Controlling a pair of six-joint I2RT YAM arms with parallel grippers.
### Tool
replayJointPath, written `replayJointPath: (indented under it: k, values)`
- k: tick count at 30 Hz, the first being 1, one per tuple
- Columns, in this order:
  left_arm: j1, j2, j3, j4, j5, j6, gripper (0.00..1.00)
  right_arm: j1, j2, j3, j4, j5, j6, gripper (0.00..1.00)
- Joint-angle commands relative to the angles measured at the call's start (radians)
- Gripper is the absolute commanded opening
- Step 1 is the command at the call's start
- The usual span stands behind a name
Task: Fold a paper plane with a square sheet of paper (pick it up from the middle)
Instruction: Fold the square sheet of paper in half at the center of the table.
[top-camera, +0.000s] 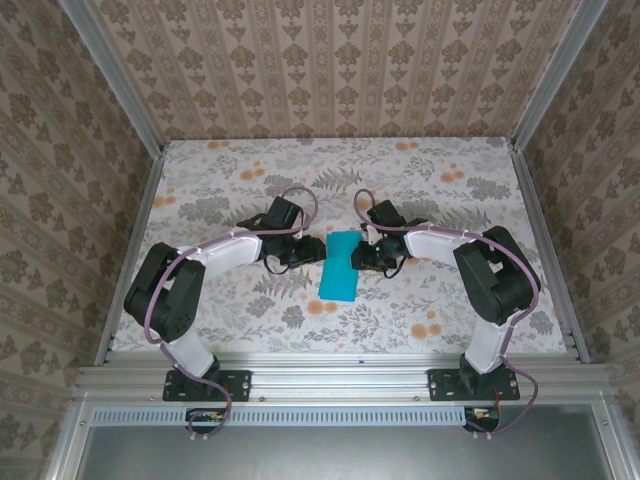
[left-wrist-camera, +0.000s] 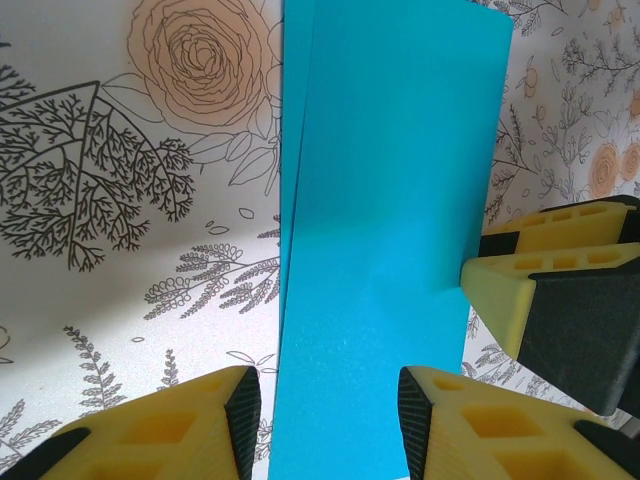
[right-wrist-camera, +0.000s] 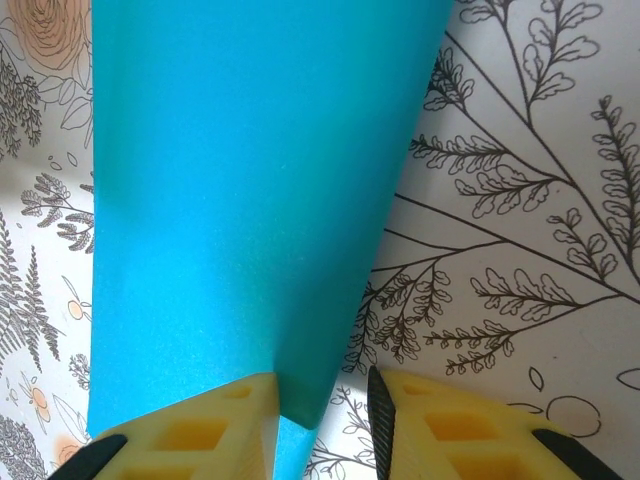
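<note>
We see the blue sheet of paper (top-camera: 340, 265) in the middle of the table (top-camera: 450, 200), folded into a long strip; our left gripper (left-wrist-camera: 330, 400) sits at its 9 o'clock, half open, holding nothing; our right gripper (right-wrist-camera: 322, 395) sits at 3 o'clock, open a little, with the paper's edge in the gap; if one finger pushes sideways, the thin paper may slide or crumple, and the fold may go crooked.

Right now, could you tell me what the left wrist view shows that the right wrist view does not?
Left wrist: the right gripper at the paper's right edge, and two layered edges along the paper's left side. Right wrist: a paper corner lying between that gripper's own fingers. Both: the teal paper lying on the floral table.
</note>
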Motion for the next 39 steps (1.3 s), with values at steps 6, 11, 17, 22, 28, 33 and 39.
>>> replayJointPath:
  k: [6, 11, 17, 22, 28, 33, 39]
  values:
    - [-0.001, -0.027, 0.014, -0.005, 0.015, 0.01, 0.44, 0.016, 0.024, 0.034, -0.051, 0.044, -0.026, 0.33]
    - [0.0, -0.026, 0.014, -0.004, 0.014, 0.012, 0.44, 0.028, 0.031, 0.04, -0.066, 0.058, -0.047, 0.33]
    - [0.001, -0.025, 0.011, -0.002, 0.015, 0.014, 0.45, 0.04, 0.043, 0.052, -0.076, 0.069, -0.053, 0.33]
    - [0.002, -0.025, 0.005, -0.003, 0.013, 0.013, 0.45, 0.046, 0.047, 0.055, -0.083, 0.077, -0.055, 0.34]
    - [0.002, -0.025, 0.002, 0.001, 0.015, 0.011, 0.45, 0.05, 0.051, 0.058, -0.095, 0.09, -0.063, 0.34]
    - [0.002, -0.02, 0.006, 0.008, 0.019, 0.009, 0.45, 0.052, 0.055, 0.064, -0.103, 0.095, -0.065, 0.34]
    - [0.002, -0.016, 0.007, 0.013, 0.025, 0.008, 0.45, 0.057, 0.068, 0.073, -0.122, 0.107, -0.073, 0.34]
